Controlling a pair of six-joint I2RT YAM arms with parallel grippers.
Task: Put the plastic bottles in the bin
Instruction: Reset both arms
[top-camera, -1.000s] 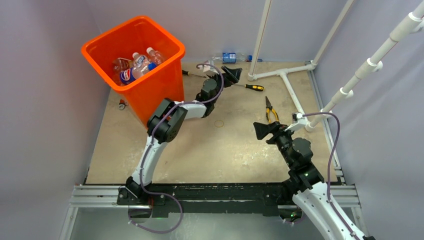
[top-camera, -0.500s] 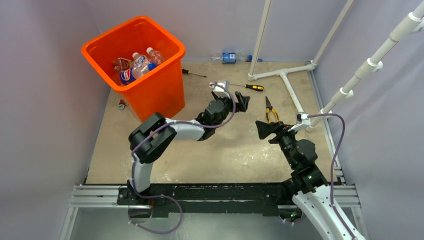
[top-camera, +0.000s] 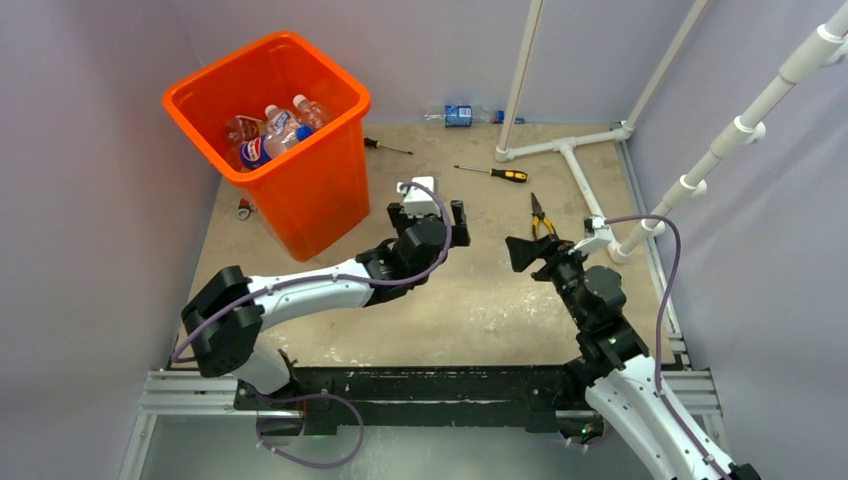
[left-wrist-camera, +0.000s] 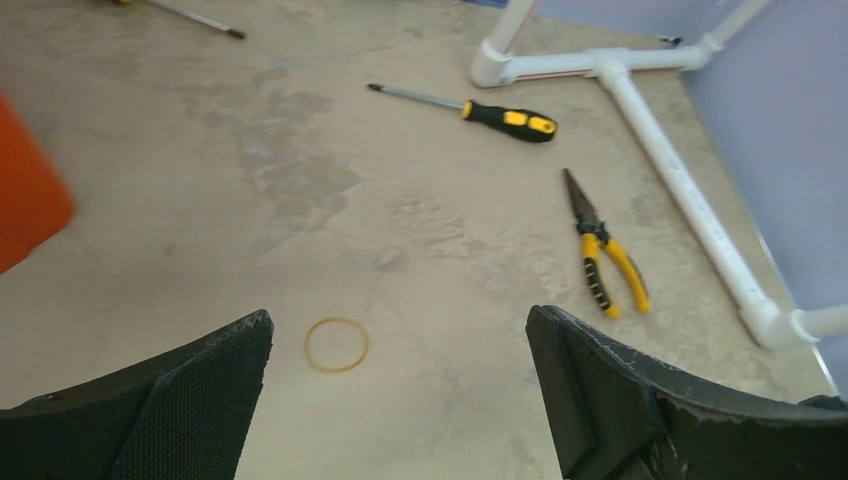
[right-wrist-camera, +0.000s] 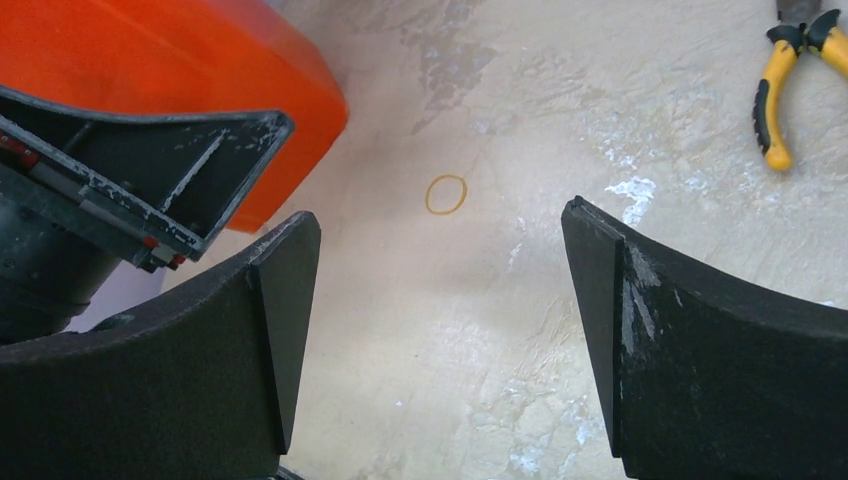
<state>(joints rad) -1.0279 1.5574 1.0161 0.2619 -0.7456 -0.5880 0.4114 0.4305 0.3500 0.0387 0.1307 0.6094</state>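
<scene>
Moved since earlier: the left tool (top-camera: 428, 208) has swung back from the far side of the bench (top-camera: 480, 300) to a spot just right of the bin (top-camera: 320, 190), and it is now held a little higher; the right tool (top-camera: 520, 252) has barely shifted.
Left tool: jaws spread wide with nothing between them; its wrist view shows a thin rubber band on the bench through the gap.
Right tool: also wide apart and empty, held above the bench well right of the bin, probably to stay out of the left arm's way.
Bottles: several bottles (top-camera: 270, 135) lie heaped inside the bin; they are clear crumpled plastic with blue and red labels and small caps.
Stray bottle: one stray bottle (top-camera: 459, 115), clear with a blue label, lies against the back wall, beyond and right of the bin, so the job looks unfinished.
Bin: glossy bright-orange moulded plastic with a square mouth, a rounded rim and walls tapering downward; the open top suits drops from above.
Bench surface: matte mottled beige, scuffed pale in patches.
Clutter right of the bin: a yellow-and-black screwdriver (left-wrist-camera: 505, 120), yellow-gripped pliers (left-wrist-camera: 605, 255), a thin rubber band (left-wrist-camera: 336, 344) and a white pipe frame (top-camera: 570, 150); none of it belongs in the bin.
Likely reason for the pose: the wide jaws suggest the left tool is ready to take another bottle.
</scene>
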